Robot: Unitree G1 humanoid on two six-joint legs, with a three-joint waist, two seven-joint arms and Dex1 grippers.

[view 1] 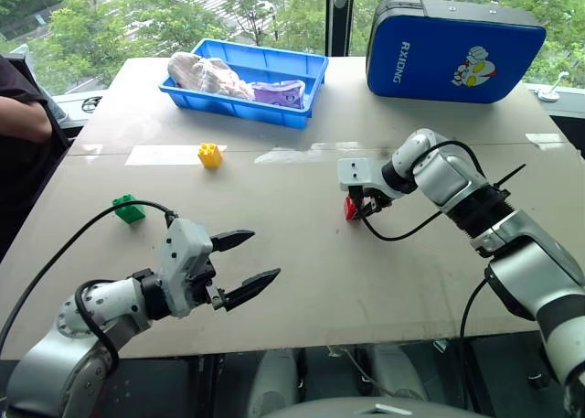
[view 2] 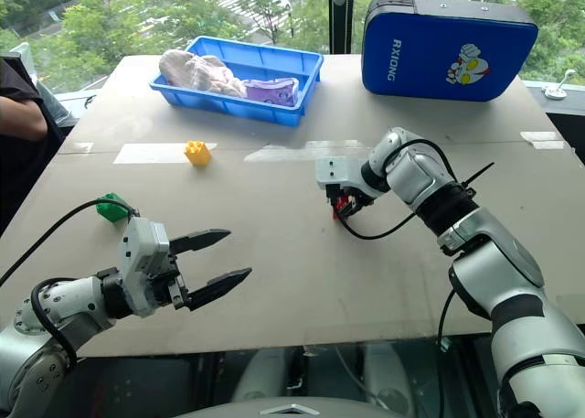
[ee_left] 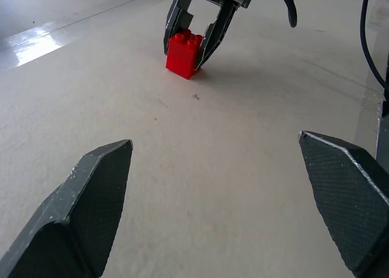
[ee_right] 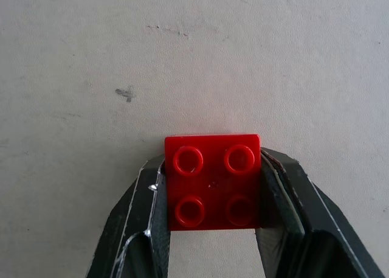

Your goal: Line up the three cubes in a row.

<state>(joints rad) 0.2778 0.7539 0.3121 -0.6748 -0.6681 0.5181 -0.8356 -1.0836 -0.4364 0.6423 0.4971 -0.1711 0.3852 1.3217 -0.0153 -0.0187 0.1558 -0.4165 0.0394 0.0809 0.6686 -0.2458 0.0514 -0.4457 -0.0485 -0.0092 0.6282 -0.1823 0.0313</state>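
**Red brick pinched, green and yellow loose**

On your left, the green brick (view 1: 128, 209) sits near the counter (view 1: 302, 281) edge. Your left gripper (view 1: 245, 266) hovers to the right of it and nearer to you, fingers spread wide, holding nothing. The yellow brick (view 1: 210, 155) sits farther back. Over on the right, your right gripper (ee_right: 213, 196) is clamped on the red brick (ee_right: 213, 180), resting on the counter.
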